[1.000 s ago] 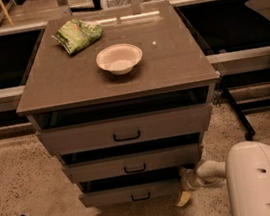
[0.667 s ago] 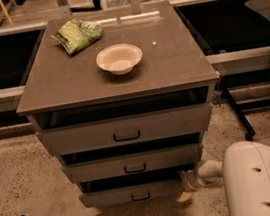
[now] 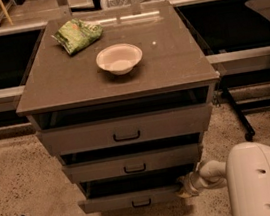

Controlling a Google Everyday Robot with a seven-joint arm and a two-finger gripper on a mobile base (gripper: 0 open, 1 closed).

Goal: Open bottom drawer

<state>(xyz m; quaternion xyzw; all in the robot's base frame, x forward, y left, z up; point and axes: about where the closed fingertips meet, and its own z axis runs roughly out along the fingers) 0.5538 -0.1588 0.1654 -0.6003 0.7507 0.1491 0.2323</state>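
Speckled floor; claw point(image 3: 189, 187) at right end of bottom drawer point(image 3: 131, 199), grip unclear.

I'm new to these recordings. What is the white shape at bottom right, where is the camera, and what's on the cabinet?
There is a single camera, looking down from in front of and above a grey-brown cabinet with three drawers. The white rounded shape at bottom right is the robot's arm. Its end effector, the part that grasps, sits low at the right end of the bottom drawer. Whether it actually grips the drawer cannot be seen. On the cabinet top lie a white bowl and, behind it to the left, a green bag.
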